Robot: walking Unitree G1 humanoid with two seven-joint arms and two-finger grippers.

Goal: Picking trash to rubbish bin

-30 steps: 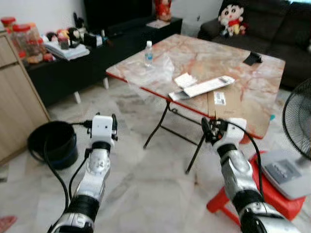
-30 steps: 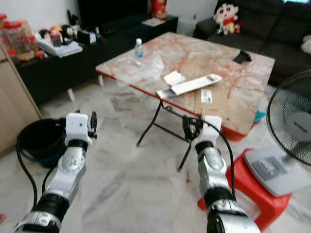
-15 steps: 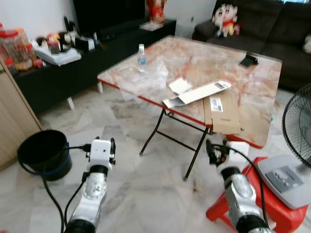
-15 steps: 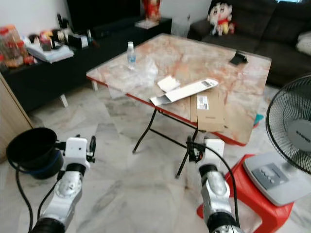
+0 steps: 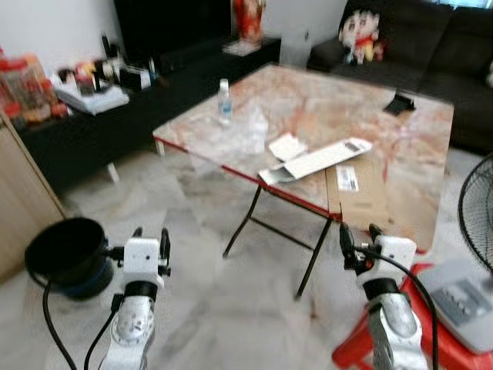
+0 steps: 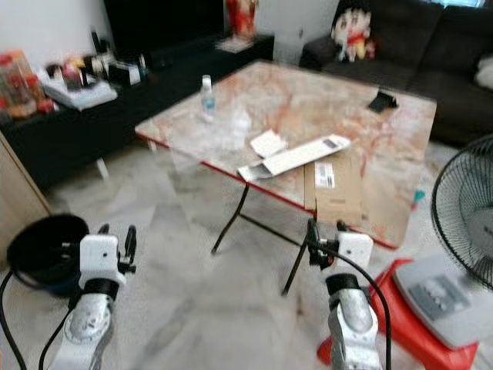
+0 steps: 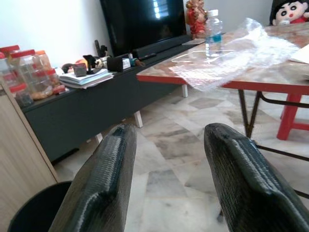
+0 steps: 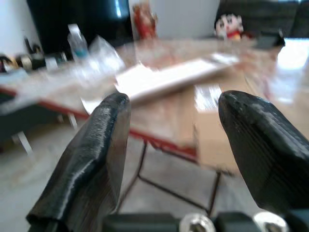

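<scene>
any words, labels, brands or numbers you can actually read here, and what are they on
None can be read.
Flat cardboard box: white sticker with dark marks, too blurred to read.
Long white carton: dark printed patch at one end, too small to read.
Water bottle: blue label, print not legible.
Fan base: button panel, markings blurred.

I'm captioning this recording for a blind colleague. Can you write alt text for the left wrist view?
Two open black fingers frame a tiled floor leading to a marble-topped table with crumpled clear plastic and a water bottle. A black bin sits low beside the fingers, near a dark cabinet.
</scene>
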